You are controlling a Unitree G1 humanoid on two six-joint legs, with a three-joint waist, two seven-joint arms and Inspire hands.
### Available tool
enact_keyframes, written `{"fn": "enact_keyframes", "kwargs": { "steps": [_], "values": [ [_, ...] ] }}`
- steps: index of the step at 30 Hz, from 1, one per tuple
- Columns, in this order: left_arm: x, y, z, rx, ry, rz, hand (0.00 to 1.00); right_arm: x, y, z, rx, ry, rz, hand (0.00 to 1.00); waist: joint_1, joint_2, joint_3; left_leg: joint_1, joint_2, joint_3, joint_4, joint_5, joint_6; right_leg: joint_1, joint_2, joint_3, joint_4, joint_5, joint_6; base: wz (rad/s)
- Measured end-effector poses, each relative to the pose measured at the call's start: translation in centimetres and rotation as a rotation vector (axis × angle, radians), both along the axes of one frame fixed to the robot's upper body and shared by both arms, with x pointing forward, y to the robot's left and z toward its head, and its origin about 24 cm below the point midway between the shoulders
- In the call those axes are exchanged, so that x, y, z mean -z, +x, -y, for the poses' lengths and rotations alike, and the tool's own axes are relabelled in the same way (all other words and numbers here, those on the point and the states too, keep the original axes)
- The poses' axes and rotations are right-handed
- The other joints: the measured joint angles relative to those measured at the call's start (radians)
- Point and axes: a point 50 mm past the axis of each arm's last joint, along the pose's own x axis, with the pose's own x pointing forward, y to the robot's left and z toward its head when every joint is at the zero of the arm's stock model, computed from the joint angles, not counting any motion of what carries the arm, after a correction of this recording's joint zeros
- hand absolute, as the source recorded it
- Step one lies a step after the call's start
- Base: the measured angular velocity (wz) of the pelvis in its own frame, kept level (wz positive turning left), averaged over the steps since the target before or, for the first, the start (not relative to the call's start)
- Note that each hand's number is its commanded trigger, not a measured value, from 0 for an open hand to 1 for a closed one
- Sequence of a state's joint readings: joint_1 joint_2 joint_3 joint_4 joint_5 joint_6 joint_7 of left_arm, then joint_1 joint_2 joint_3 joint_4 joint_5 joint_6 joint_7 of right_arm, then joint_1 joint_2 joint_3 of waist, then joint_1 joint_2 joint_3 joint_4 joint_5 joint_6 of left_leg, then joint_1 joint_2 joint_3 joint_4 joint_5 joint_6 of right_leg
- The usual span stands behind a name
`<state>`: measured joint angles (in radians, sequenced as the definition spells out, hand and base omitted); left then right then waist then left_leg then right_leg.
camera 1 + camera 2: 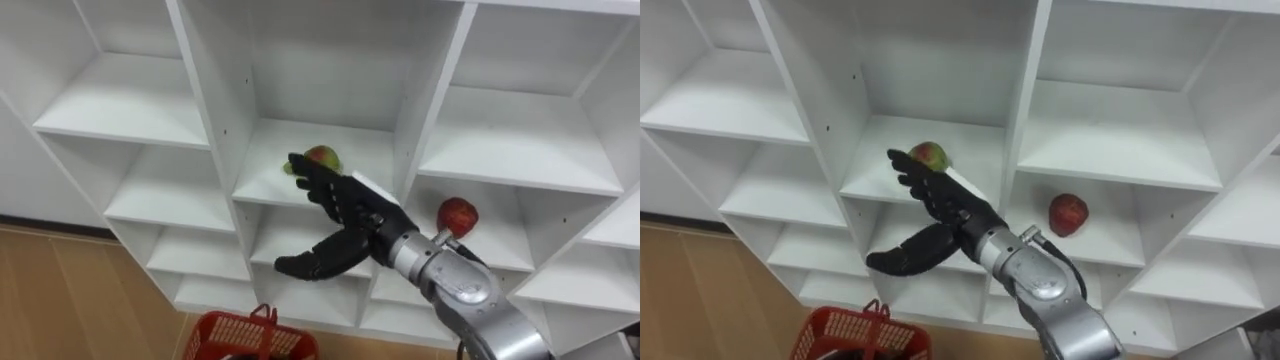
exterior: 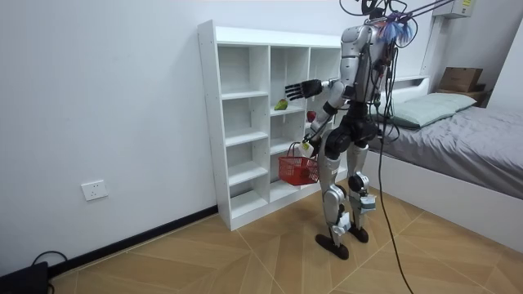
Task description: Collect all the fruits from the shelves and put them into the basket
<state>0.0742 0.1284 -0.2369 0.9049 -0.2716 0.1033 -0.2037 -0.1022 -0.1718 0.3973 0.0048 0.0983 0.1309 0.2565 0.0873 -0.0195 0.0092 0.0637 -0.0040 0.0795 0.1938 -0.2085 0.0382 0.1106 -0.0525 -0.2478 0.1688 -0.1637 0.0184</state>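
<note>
White closet point(image 1: 430, 100) shelves face the robot, which stands upright just before them on the wooden floor point(image 2: 245, 253). A green-and-red fruit point(image 1: 322, 156) lies on a shelf of the middle column. The right robot hand point(image 1: 348, 205) is in front of that bay, spread wide with straight fingers and the thumb hanging below. It holds nothing. Its fingertips are still short of the fruit, which sits at 11 o'clock from the palm. A red apple point(image 1: 457, 215) rests on a lower shelf of the next column, at 3 o'clock from the hand. At 7 o'clock is a red basket point(image 1: 240, 338). In the room view the left robot hand point(image 2: 308, 147) hangs low at the basket's handle; it is holding the basket.
</note>
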Motion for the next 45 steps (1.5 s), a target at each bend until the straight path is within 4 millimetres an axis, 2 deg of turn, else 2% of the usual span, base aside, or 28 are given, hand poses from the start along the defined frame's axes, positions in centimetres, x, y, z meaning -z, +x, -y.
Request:
{"fn": "enact_keyframes", "kwargs": {
  "steps": [5, 7, 10, 14, 16, 22, 25, 35, 42, 45],
  "values": [
    [0.0, 0.0, -0.2, -0.028, 0.017, 0.001, 1.0, -2.7, 0.3, 0.1, 0.026, -0.026, 0.146, 0.0, 0.003, -0.013, 0.0007, -0.001, 0.001, 0.0, -0.004, 0.0, 0.0, -0.005, 0.001, 0.003, 0.002, 0.0, 0.0, 0.0],
    [0.0, 0.0, -0.4, -0.041, 0.025, 0.002, 1.0, -3.9, 0.3, 0.2, 0.045, -0.019, 0.201, 0.0, 0.004, -0.021, -0.0015, 0.001, 0.002, 0.001, -0.005, 0.0, 0.0, -0.006, 0.003, 0.012, 0.001, 0.0, 0.0, 0.0],
    [0.0, 0.1, -0.5, -0.05, 0.026, 0.004, 1.0, -4.4, 0.7, 0.8, 0.105, -0.036, 0.24, 0.0, 0.007, -0.025, -0.0026, 0.008, 0.001, 0.002, -0.005, 0.0, 0.0, -0.006, 0.003, 0.026, 0.001, 0.0, 0.0, -0.05],
    [0.0, 0.1, -0.6, -0.058, 0.037, 0.006, 1.0, -4.6, 0.9, 1.3, 0.156, -0.062, 0.266, 0.0, 0.007, -0.026, 0.0008, 0.015, 0.001, 0.008, -0.009, 0.0, 0.0, -0.007, 0.003, 0.035, 0.001, 0.0, 0.0, -0.08],
    [0.1, 0.0, -0.7, -0.066, 0.04, 0.004, 1.0, -4.7, 1.0, 1.6, 0.182, -0.107, 0.292, 0.0, 0.025, -0.023, 0.0024, 0.019, 0.004, 0.023, -0.017, 0.0, 0.0, -0.008, 0.006, 0.052, 0.0, 0.0, 0.0, -0.19],
    [0.4, -0.8, -0.9, -0.117, 0.055, -0.014, 1.0, -5.8, 1.8, 1.5, 0.228, -0.216, 0.401, 0.0, 0.031, -0.016, 0.0071, 0.017, 0.006, 0.022, -0.026, 0.001, -0.001, -0.011, 0.009, 0.05, 0.0, 0.0, 0.0, -0.01],
    [0.4, -0.8, -1.0, -0.121, 0.056, -0.01, 1.0, -6.4, 2.1, 1.4, 0.254, -0.248, 0.45, 0.0, 0.033, -0.017, 0.0064, 0.018, 0.006, 0.022, -0.024, 0.002, -0.002, -0.012, 0.009, 0.052, 0.0, 0.0, 0.0, 0.0],
    [0.4, -0.7, -0.7, -0.161, 0.059, 0.007, 1.0, -6.6, 2.3, 1.7, 0.31, -0.303, 0.499, 0.0, 0.059, -0.025, 0.0033, 0.018, 0.005, 0.019, -0.024, 0.002, -0.002, -0.013, 0.007, 0.05, -0.001, 0.0, 0.0, 0.0],
    [0.3, -0.8, -1.3, -0.161, 0.075, 0.019, 1.0, -4.4, 3.2, 2.0, 0.327, -0.352, 0.418, 0.0, 0.072, -0.051, -0.0006, -0.002, 0.003, 0.012, -0.015, 0.003, -0.002, -0.024, 0.004, 0.028, 0.002, 0.0, 0.0, 0.02],
    [0.2, -0.6, -1.3, -0.156, 0.078, 0.025, 1.0, -4.5, 3.9, 2.1, 0.353, -0.372, 0.43, 0.0, 0.081, -0.06, 0.0038, -0.029, -0.001, -0.001, -0.004, 0.006, 0.0, -0.042, 0.002, 0.02, 0.003, 0.0, 0.0, 0.1]
  ]
}}
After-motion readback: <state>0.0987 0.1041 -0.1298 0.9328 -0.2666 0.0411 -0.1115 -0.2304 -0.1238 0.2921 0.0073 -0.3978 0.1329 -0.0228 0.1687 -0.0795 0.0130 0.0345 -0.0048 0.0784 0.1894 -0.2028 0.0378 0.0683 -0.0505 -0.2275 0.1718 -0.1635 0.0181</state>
